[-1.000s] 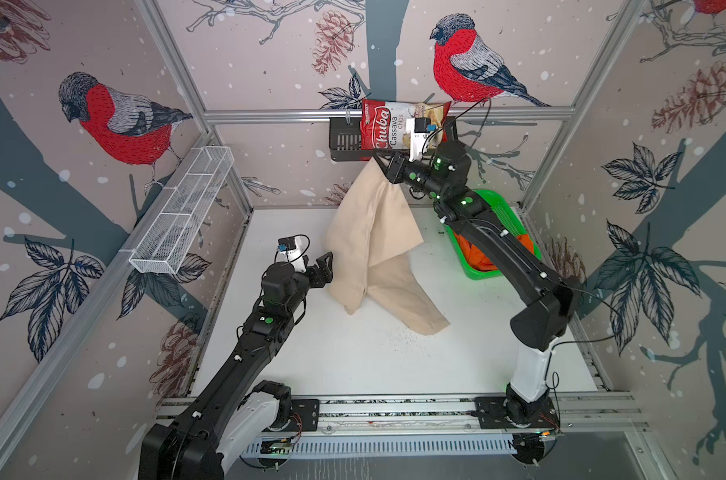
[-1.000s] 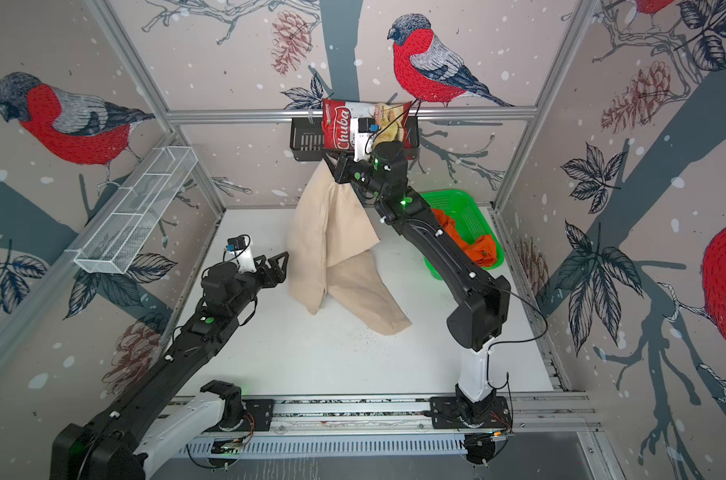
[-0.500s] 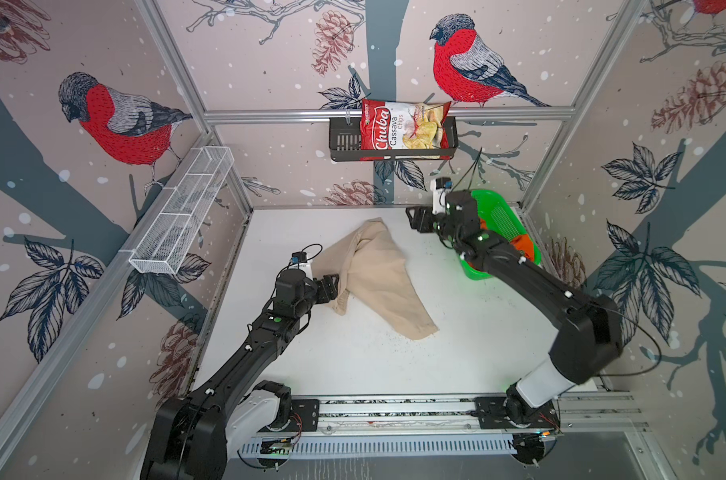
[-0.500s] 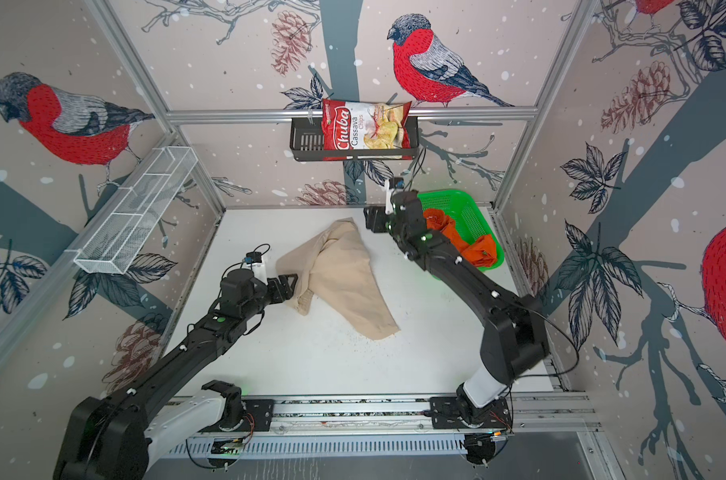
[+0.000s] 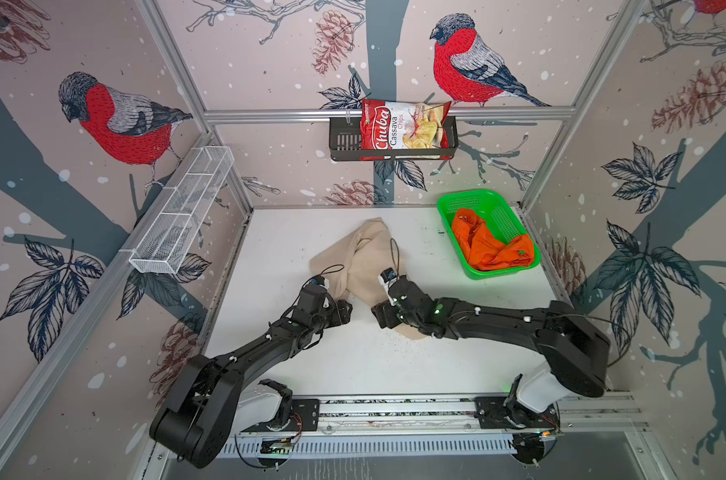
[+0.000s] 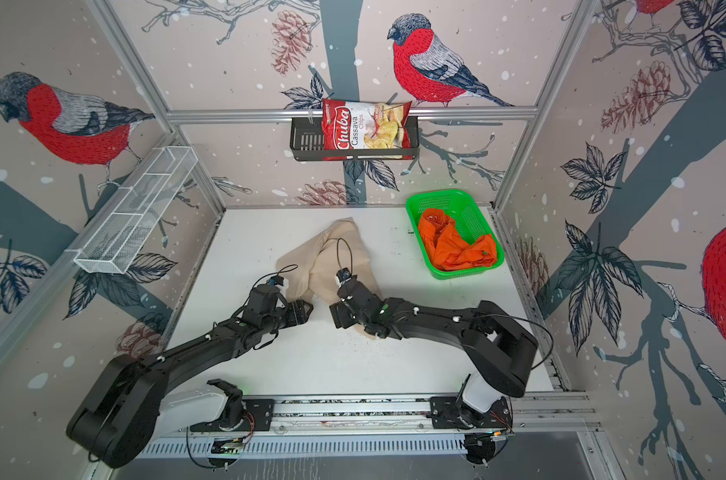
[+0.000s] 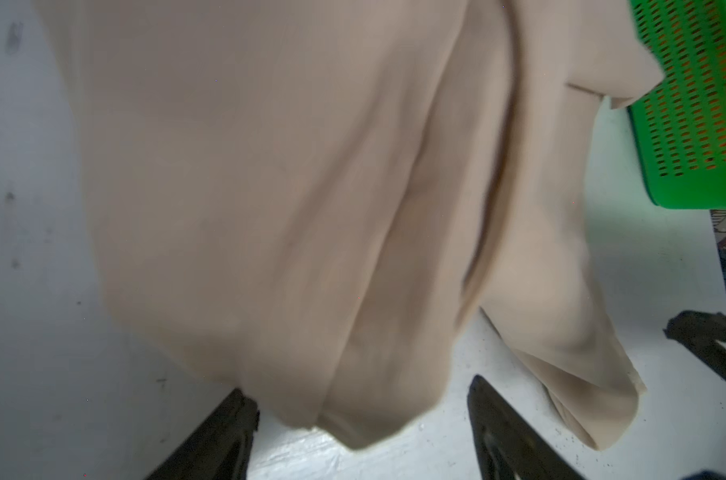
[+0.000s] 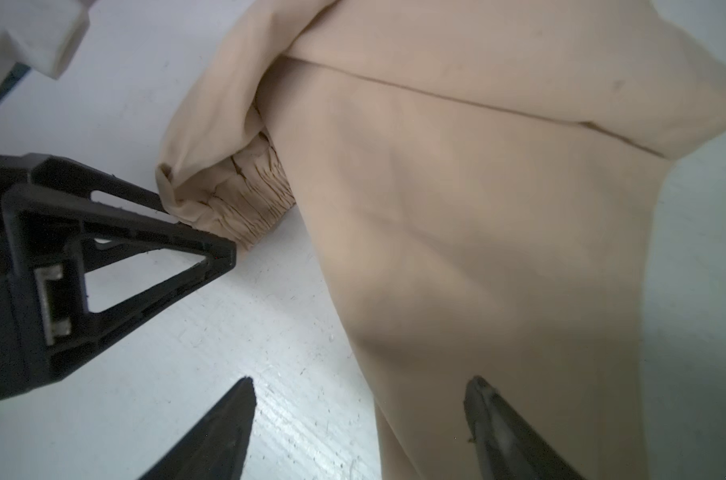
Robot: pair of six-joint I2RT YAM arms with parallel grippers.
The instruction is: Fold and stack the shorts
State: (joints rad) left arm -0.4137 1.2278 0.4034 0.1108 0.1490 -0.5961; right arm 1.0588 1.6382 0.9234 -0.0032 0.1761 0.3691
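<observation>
The right gripper point(image 5: 379, 319) has dropped the beige shorts point(image 5: 365, 257), which now lie crumpled beside the basket point(image 5: 500, 272) holding the orange shorts point(image 5: 490, 249). Its jaws and those of the left gripper point(image 5: 344, 311) are spread and empty, so flattening can probably begin.

**Bright, even light; crisp overviews, softer wrist views**

In both top views the light is bright and diffuse and falls from above. The white table point(image 5: 353, 365) carries only faint, soft-edged shadows beneath the arms. The middle of each frame is sharp. The wide lens splays the metal frame posts point(image 5: 174, 66) outward toward the upper corners.

The left wrist view is smeared. The beige shorts point(image 7: 270, 187) lose their fold edges to blur, and the green basket point(image 7: 694, 104) is slightly soft.

The right wrist view is clearer, with the gathered waistband point(image 8: 257, 195) showing crisp pleats.

In both wrist views the table gleams with a pale sheen near the lens. The tips of the left gripper point(image 7: 360, 386) and right gripper point(image 8: 362, 379) look dark and out of focus.
</observation>
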